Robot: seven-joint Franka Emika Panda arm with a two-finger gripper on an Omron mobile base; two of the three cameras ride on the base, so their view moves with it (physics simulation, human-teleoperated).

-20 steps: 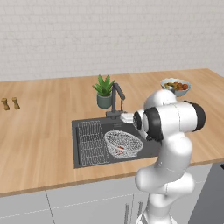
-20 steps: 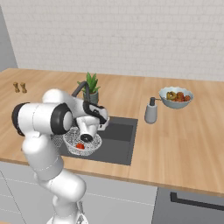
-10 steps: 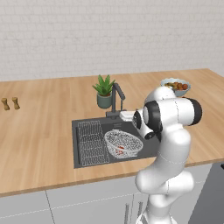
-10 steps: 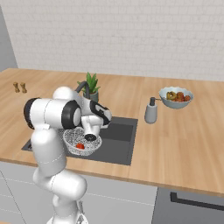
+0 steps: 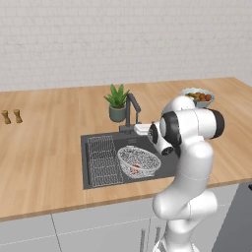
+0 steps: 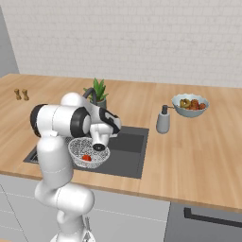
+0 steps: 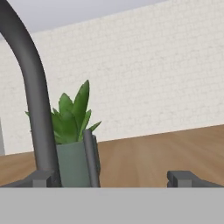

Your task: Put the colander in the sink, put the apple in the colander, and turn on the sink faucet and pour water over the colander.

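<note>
Released end effector (image 7: 113, 178) faces the sink faucet (image 5: 131, 111); beside the faucet, the colander (image 5: 138, 161) in the sink (image 5: 93, 140) holds the apple (image 5: 136, 167)

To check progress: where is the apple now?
In the left base view, the apple lies inside the colander, in the sink right of the wire rack.

One colander (image 5: 139, 161), one apple (image 5: 135, 168), one sink (image 5: 98, 142), one faucet (image 5: 131, 112), one wire rack (image 5: 104, 160), one potted plant (image 5: 117, 103), one fruit bowl (image 6: 190, 104), one soap dispenser (image 6: 163, 121), two small shakers (image 5: 11, 116).
</note>
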